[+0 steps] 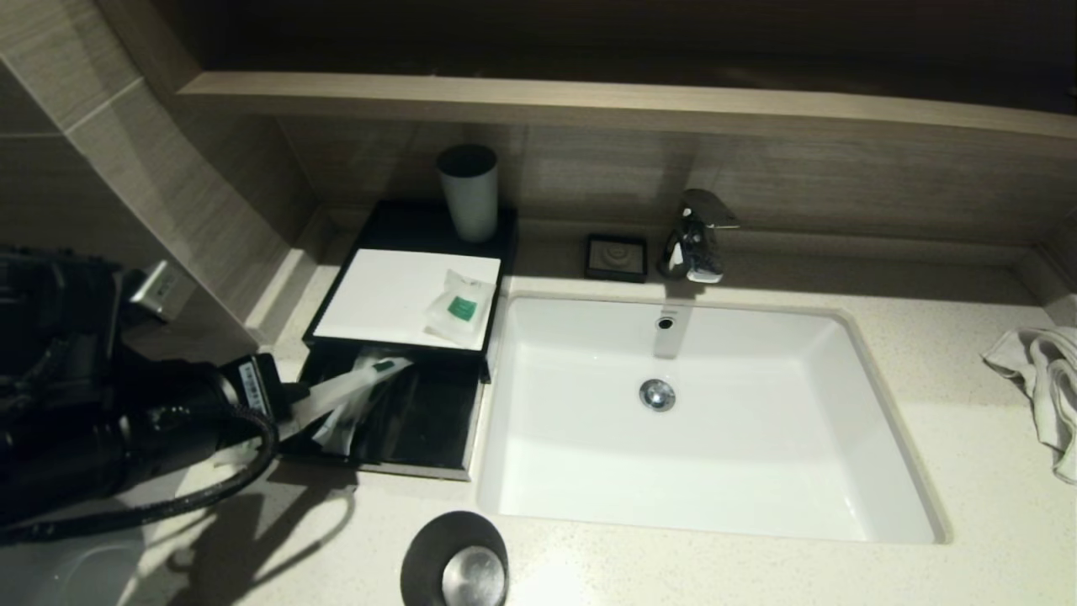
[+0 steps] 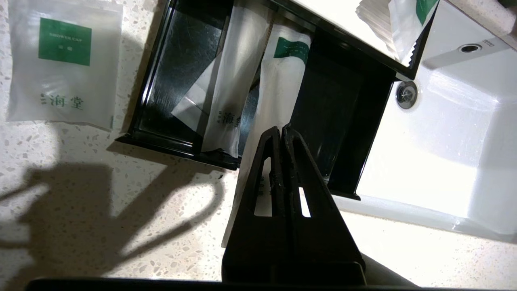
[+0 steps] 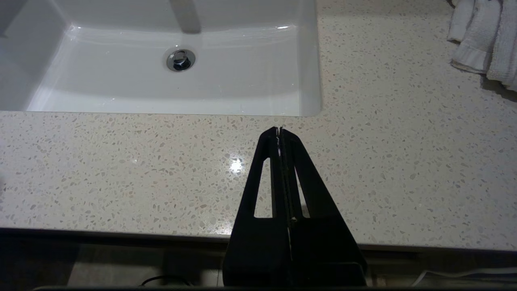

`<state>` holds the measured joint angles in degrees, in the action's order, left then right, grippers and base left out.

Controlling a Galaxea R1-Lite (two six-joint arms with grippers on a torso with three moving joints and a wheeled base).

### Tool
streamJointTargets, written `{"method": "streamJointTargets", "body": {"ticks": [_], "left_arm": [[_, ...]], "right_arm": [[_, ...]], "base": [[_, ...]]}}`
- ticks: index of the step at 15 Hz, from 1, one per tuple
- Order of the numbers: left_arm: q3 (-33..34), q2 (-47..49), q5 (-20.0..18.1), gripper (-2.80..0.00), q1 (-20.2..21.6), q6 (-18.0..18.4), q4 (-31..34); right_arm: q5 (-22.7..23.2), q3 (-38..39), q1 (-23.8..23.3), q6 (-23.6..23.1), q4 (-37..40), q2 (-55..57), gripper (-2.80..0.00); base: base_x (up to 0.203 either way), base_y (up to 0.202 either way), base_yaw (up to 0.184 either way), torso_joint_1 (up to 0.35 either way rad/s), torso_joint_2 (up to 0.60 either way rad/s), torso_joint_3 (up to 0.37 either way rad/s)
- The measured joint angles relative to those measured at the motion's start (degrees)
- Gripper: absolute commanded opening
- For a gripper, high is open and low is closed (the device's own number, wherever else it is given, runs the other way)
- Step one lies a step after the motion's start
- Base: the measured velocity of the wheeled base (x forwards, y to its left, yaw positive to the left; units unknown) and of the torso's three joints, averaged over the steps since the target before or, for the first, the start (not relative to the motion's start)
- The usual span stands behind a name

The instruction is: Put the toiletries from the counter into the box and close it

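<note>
The black box with a white top panel (image 1: 379, 290) stands left of the sink, its front drawer (image 1: 429, 421) pulled open. My left gripper (image 1: 296, 396) (image 2: 281, 128) is shut on a long sachet (image 1: 353, 383) (image 2: 282, 72); the sachet's far end reaches over the drawer. A second long sachet (image 2: 228, 93) lies in the drawer. One small sachet (image 1: 458, 307) (image 2: 408, 20) lies on the white panel. Another small sachet (image 2: 64, 64) lies on the counter (image 1: 757, 572) beside the drawer. My right gripper (image 3: 279, 131) is shut and empty above the counter's front edge.
A grey cup (image 1: 468, 192) stands on the box's back part. A black soap dish (image 1: 616, 257) and chrome faucet (image 1: 697, 236) sit behind the white sink (image 1: 841, 505). A black cup (image 1: 456, 562) stands at the counter's front. A towel (image 1: 1043, 387) lies far right.
</note>
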<state>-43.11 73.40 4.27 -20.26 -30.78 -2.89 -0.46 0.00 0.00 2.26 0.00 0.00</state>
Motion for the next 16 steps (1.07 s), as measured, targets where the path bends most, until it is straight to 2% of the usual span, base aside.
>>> {"method": "streamJointTargets", "body": {"ticks": [7, 10, 16], "left_arm": [[0.09, 2.86, 0.21, -2.80, -1.49, -1.90, -0.38], [-0.22, 4.75, 3.01, -2.80, -1.60, -2.56, -0.39], [-0.93, 6.72, 4.42, -2.80, -2.46, -5.19, -0.41]], "right_arm": [[0.00, 0.00, 0.00, 0.01, 0.00, 0.00, -2.80], [0.02, 0.00, 0.00, 0.02, 0.00, 0.00, -2.80], [0.02, 0.00, 0.00, 0.01, 0.00, 0.00, -2.80]], "base": [[0.000, 0.000, 0.000, 0.000, 0.00, 0.000], [0.000, 0.000, 0.000, 0.000, 0.00, 0.000], [0.000, 0.000, 0.000, 0.000, 0.00, 0.000]]}}
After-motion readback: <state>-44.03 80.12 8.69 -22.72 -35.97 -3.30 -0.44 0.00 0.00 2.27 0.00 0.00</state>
